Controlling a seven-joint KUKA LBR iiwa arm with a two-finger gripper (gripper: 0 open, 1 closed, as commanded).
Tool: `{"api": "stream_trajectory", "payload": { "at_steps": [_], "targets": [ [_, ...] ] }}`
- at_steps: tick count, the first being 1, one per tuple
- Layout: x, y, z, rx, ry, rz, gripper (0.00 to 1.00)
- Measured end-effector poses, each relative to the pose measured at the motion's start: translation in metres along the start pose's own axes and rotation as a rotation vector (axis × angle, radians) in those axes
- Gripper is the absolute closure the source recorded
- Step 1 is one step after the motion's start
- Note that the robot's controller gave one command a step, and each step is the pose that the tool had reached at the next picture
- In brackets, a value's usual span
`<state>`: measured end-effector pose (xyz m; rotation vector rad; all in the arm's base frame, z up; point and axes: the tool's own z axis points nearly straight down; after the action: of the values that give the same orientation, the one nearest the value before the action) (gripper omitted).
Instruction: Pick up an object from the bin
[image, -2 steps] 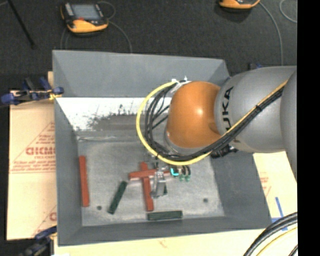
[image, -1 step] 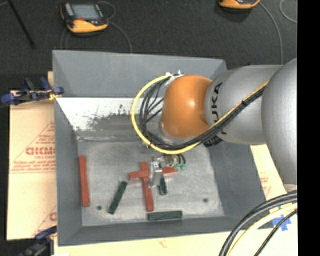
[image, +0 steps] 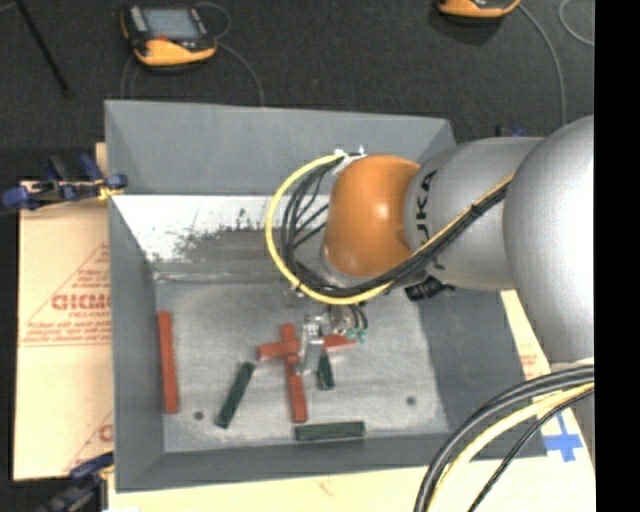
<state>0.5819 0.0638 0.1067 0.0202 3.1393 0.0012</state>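
My gripper (image: 318, 336) hangs low over the middle of the bin floor, just under the arm's orange cover. Right below it lies a small cluster of sticks. A short red stick (image: 274, 351) lies crosswise to its left. A longer red stick (image: 296, 392) runs from the gripper toward the front. Another red piece (image: 340, 342) shows at its right, partly hidden by the gripper. A short dark green piece (image: 325, 376) lies just in front of it. Whether the gripper touches any of them is hidden.
A long red stick (image: 167, 362) lies along the left wall. One dark green stick (image: 236, 394) lies slanted left of the cluster and another (image: 330, 431) lies flat by the front wall. The arm and its cables cover the bin's back right.
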Motion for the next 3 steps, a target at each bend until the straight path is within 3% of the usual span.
{"api": "stream_trajectory", "payload": {
  "at_steps": [1,2,3],
  "targets": [
    [0.001,0.005,0.021,0.0,-0.002,0.059,0.0],
    [-0.009,-0.003,0.03,-0.003,-0.017,0.192,1.0],
    [-0.009,-0.003,0.03,-0.003,-0.017,0.192,1.0]
  ]
}}
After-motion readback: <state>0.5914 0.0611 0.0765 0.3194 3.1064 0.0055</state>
